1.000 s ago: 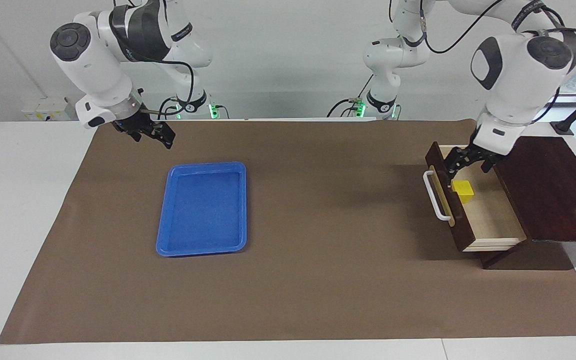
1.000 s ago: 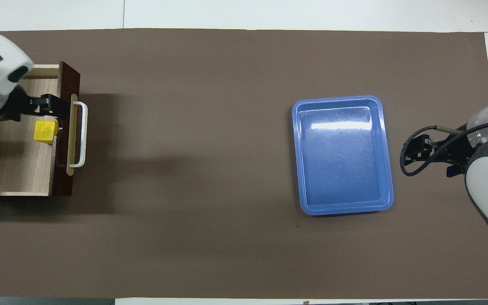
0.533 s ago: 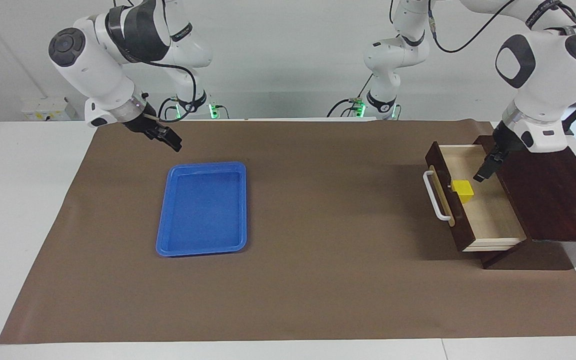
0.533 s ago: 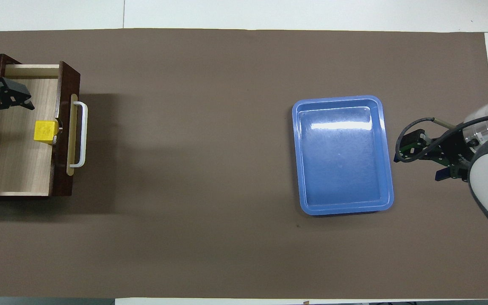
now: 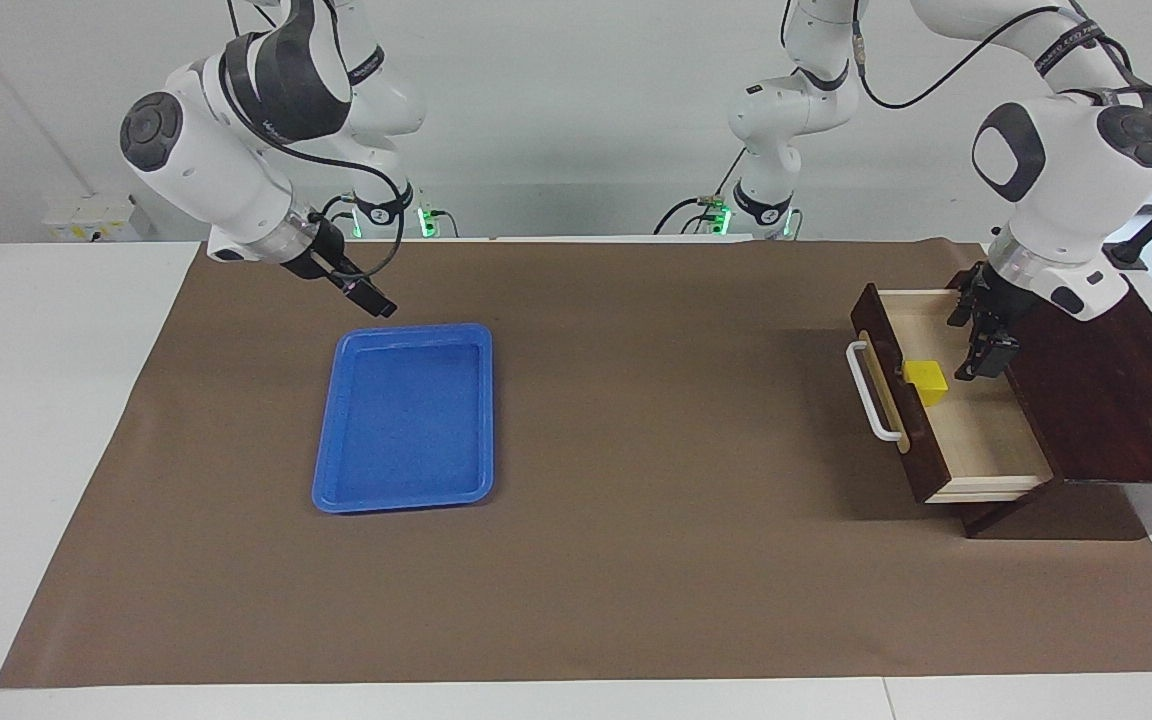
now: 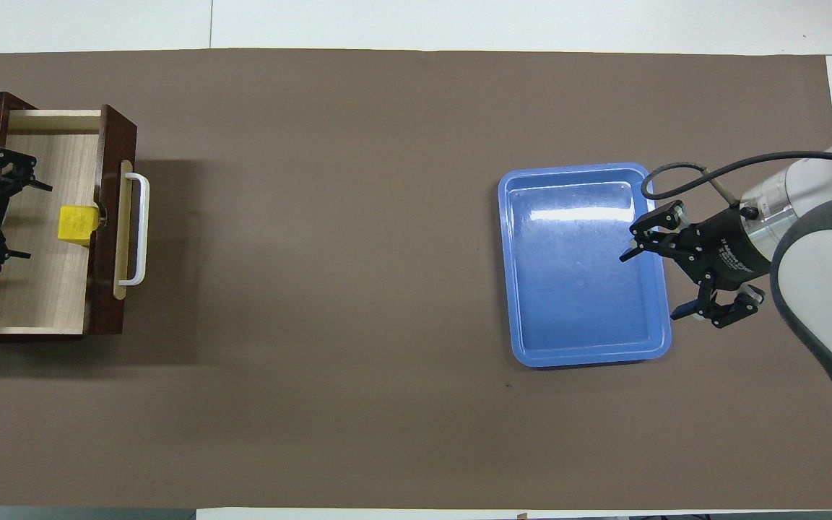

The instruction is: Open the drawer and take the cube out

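The dark brown drawer (image 5: 981,440) stands pulled open at the left arm's end of the table, with its white bar handle (image 5: 871,395) facing the table's middle. It also shows in the overhead view (image 6: 40,296). The small yellow cube (image 5: 927,381) sits on the pale wood floor against the drawer's front panel, and shows in the overhead view (image 6: 75,224). My left gripper (image 5: 981,358) is open over the drawer's interior, level with the cube on its cabinet side and apart from it; it shows in the overhead view (image 6: 37,222). My right gripper (image 5: 376,303) is open and empty.
A blue plastic tray (image 5: 406,497) lies toward the right arm's end; my right gripper (image 6: 651,285) hangs over its edge nearest the right arm. The dark cabinet (image 5: 1106,390) holds the drawer. Brown mat (image 5: 656,450) covers the table between tray and drawer.
My left gripper drew back from the drawer's front panel toward the cabinet, turned, and now hangs open in line with the cube. My right gripper moved over the tray's edge.
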`<state>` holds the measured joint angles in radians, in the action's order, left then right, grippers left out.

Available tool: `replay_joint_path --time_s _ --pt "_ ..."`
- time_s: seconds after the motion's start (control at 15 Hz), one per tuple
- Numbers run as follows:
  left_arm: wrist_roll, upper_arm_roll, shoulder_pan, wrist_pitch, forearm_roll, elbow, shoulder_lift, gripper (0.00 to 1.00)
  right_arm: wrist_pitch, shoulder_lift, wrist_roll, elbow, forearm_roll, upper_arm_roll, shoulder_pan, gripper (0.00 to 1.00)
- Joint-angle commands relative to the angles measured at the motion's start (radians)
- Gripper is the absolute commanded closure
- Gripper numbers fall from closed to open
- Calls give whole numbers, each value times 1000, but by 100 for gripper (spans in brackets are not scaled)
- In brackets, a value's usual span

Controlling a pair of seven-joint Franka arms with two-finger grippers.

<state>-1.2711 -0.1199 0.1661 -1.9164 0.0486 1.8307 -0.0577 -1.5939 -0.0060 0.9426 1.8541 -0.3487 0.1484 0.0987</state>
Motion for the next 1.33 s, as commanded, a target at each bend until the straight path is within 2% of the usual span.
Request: replay_joint_path --time_s 0.0,0.33,0.73,1.27 --pt "-72 -6 12 -23 -18 25 -2 0 -24 9 100 7 -59 0 4 0" --pt "-120 -6 10 -33 -16 33 -17 0 -32 18 192 10 -116 0 4 0" --pt "-160 -6 -4 -87 -16 77 -24 0 -35 20 194 10 -116 0 4 0" --pt "-171 -6 -8 -92 -16 111 -10 0 -35 20 200 10 -116 0 4 0"
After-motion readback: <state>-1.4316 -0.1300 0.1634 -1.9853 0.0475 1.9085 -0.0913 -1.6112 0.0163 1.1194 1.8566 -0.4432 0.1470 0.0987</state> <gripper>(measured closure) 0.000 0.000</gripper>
